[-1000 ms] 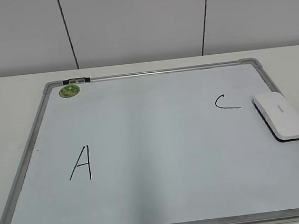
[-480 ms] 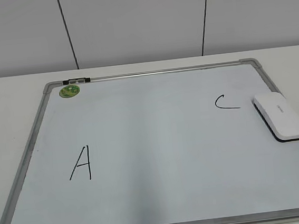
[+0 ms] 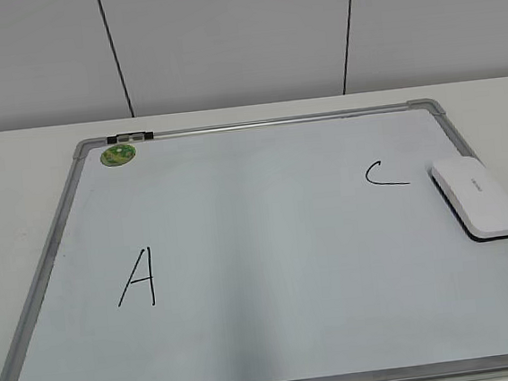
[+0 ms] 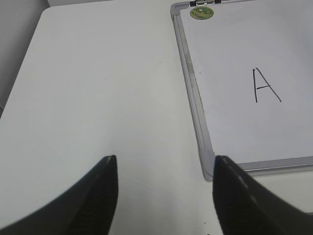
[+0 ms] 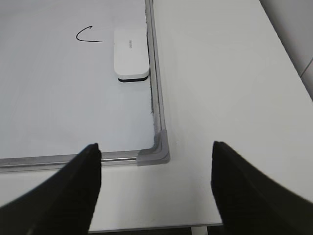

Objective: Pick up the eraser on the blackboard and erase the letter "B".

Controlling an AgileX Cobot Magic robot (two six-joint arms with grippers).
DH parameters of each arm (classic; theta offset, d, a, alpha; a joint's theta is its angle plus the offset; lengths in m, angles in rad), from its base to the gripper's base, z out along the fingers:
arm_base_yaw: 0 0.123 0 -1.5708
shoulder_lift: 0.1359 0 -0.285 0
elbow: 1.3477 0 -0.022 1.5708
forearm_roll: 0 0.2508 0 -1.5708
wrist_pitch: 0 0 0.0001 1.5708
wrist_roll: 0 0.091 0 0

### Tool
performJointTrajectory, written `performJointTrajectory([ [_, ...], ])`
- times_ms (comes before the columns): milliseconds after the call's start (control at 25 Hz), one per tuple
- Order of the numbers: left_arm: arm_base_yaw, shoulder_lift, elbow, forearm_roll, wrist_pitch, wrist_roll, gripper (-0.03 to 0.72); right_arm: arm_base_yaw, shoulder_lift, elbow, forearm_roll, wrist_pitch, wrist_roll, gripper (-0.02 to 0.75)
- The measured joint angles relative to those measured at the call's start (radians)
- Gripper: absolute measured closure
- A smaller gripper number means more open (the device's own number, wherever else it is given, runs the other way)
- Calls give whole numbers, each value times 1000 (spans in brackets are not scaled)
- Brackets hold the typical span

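White fills most of what I can see: the blackboard point(image 3: 268, 243), really a white dry-erase surface in a thin grey frame, lies flat on the pale table point(image 4: 98, 88), so an arm can press straight down on it to wipe. The eraser point(image 3: 475, 197) rests felt-side down on the board's right side, just beside the frame and close to the black "C" point(image 3: 385, 174); the right wrist view shows it snug against the frame rail, white back up where a grip from above could take it across its narrow width. An "A" point(image 3: 137, 277) sits at lower left, and a small green magnet point(image 3: 117, 154) clings near the top-left corner.

I cannot find the letter "B" anywhere; the middle of the board reads as bare, so I judge the erasing looks finished, or the letter is too faint for me to see.

Neither arm shows in the exterior view. The left gripper point(image 4: 164, 196) hangs off the board's left edge over bare table, jaws spread wide with nothing between them. The right gripper point(image 5: 156, 188) hovers off the near right corner, likewise splayed and empty, well apart from the eraser, which keeps both arms clear of the writing surface.
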Motion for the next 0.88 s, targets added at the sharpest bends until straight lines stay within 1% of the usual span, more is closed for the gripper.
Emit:
performJointTrajectory([
  [320, 0, 0, 0, 0, 0, 0, 248, 0, 0, 6, 0, 0, 0, 217],
  [880, 0, 0, 0, 0, 0, 0, 251, 0, 0, 6, 0, 0, 0, 217],
])
